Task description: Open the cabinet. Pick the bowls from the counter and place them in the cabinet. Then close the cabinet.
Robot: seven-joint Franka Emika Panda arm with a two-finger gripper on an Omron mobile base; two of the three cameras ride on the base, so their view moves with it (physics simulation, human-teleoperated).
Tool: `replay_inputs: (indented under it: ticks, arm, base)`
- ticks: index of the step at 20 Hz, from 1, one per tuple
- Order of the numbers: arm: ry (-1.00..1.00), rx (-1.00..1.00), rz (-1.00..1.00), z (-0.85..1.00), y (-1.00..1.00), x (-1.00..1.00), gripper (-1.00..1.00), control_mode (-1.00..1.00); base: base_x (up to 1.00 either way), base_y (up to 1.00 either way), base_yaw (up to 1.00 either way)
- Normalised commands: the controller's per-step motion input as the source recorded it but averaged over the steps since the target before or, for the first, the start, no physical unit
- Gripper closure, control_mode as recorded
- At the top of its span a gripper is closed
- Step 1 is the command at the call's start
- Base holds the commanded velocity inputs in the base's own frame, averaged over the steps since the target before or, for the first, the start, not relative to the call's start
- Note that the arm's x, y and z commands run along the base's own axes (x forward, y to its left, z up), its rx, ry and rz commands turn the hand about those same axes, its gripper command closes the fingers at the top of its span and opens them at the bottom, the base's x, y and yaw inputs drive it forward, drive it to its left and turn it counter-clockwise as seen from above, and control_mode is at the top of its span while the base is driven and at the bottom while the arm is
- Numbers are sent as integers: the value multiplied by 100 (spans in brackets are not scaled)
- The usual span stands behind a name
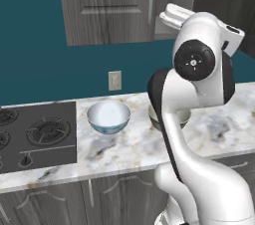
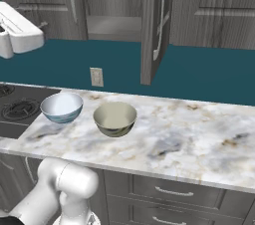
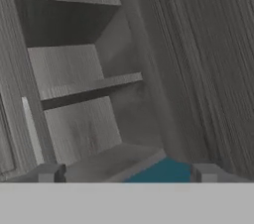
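Note:
The cabinet (image 2: 112, 25) hangs above the counter with its right door (image 2: 154, 25) swung out edge-on and its left door (image 2: 64, 0) shut. In the hand view my gripper (image 3: 127, 173) is open and holds nothing; it faces the cabinet's inside, where two shelves cross, with the open door (image 3: 208, 69) at the right. My white hand (image 2: 20, 32) is up at cabinet height, left of the opening. On the marble counter (image 2: 189, 134) stand two bowls side by side: a white one (image 2: 62, 107) (image 1: 108, 116) and a cream-olive one (image 2: 115, 118), partly behind my arm (image 1: 182, 117).
A black gas cooktop (image 1: 35, 134) lies left of the bowls. A wall outlet (image 1: 115, 80) sits on the teal wall behind them. Lower cabinets with drawers (image 2: 169, 191) run under the counter. Another wall cabinet (image 2: 219, 5) hangs right of the open door.

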Motion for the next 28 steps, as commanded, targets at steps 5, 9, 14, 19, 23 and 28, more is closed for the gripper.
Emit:
replay_inputs:
  ticks: [5, 9, 14, 19, 23, 28]
  arm:
    - [-1, 4, 17, -13, 0, 32, -100, -100]
    - [-25, -8, 41, -43, 22, 18, -100, -100]
    - [-29, -23, 35, -36, 17, 22, -100, -100]
    - [-30, -26, 14, -14, 6, 20, -100, -100]
    - [-18, -20, 0, 0, 17, 25, -100, -100]
    - [-1, -5, -1, 0, 6, 46, -100, -100]
  base:
    - [0, 0, 0]
    - [0, 0, 0]
    - [0, 0, 0]
    - [0, 0, 0]
    - [0, 0, 0]
    - [0, 0, 0]
